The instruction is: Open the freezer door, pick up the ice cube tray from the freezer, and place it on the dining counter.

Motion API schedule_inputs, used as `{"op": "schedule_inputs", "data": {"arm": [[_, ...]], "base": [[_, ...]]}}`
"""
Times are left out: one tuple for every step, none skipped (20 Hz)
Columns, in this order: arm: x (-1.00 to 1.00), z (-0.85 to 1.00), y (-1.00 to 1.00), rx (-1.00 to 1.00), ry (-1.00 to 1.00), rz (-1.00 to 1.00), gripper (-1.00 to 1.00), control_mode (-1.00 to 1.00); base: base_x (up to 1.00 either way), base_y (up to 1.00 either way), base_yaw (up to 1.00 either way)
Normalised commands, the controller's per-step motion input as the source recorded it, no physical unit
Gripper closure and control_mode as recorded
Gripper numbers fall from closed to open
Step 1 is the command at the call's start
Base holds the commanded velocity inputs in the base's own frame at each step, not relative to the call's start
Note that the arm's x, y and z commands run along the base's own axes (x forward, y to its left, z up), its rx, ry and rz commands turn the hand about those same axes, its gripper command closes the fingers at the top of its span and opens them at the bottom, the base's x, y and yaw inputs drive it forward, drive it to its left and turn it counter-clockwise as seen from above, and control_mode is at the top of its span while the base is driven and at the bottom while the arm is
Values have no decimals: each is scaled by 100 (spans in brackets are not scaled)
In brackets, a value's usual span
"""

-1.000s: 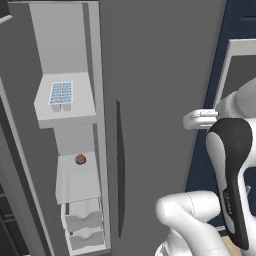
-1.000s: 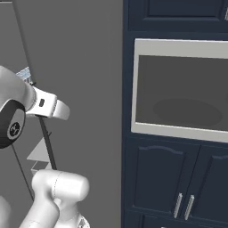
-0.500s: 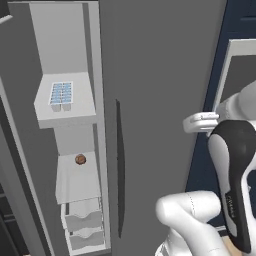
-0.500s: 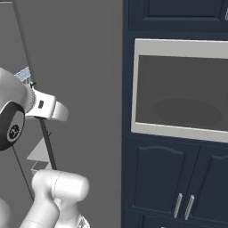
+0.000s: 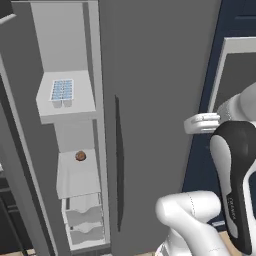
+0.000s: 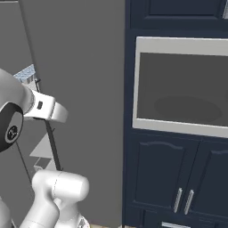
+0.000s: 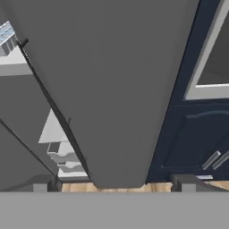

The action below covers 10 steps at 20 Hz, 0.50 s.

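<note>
A simulated kitchen of navy cabinets and a tall grey refrigerator fills the scene, with a built-in oven set into the navy wall on the right. The freezer stands open, its pale interior exposed in the left base view, and the freezer door is swung out to the left, showing as a dark slanted panel. The ice cube tray lies flat on an upper freezer shelf, near that shelf's front left part. On the shelf below sits a small round brown item, well apart from the tray. Clear drawers sit at the bottom of the freezer. The wider grey fridge door beside it is shut, with its thin black bar handle running vertically. In the hand view the gripper faces that fridge door, its fingertips spread wide apart with nothing between them.
</note>
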Motion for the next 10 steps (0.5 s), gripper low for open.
{"op": "schedule_inputs", "data": {"arm": [[0, 0, 0, 0, 0, 0, -100, 100], [0, 0, 0, 0, 0, 0, -100, 100], [0, 0, 0, 0, 0, 0, -100, 100], [0, 0, 0, 0, 0, 0, -100, 100], [0, 0, 0, 0, 0, 0, -100, 100], [0, 0, 0, 0, 0, 0, -100, 100], [0, 0, 0, 0, 0, 0, -100, 100], [0, 0, 0, 0, 0, 0, -100, 100], [0, 0, 0, 0, 0, 0, -100, 100], [0, 0, 0, 0, 0, 0, -100, 100]], "base": [[-61, 54, 0], [-61, 56, 6], [-59, 74, 10], [-53, 78, 12], [-50, 76, 15], [-49, 80, 19], [-36, 80, 19], [-19, 82, 19], [-3, 83, 18], [0, 79, 16]]}}
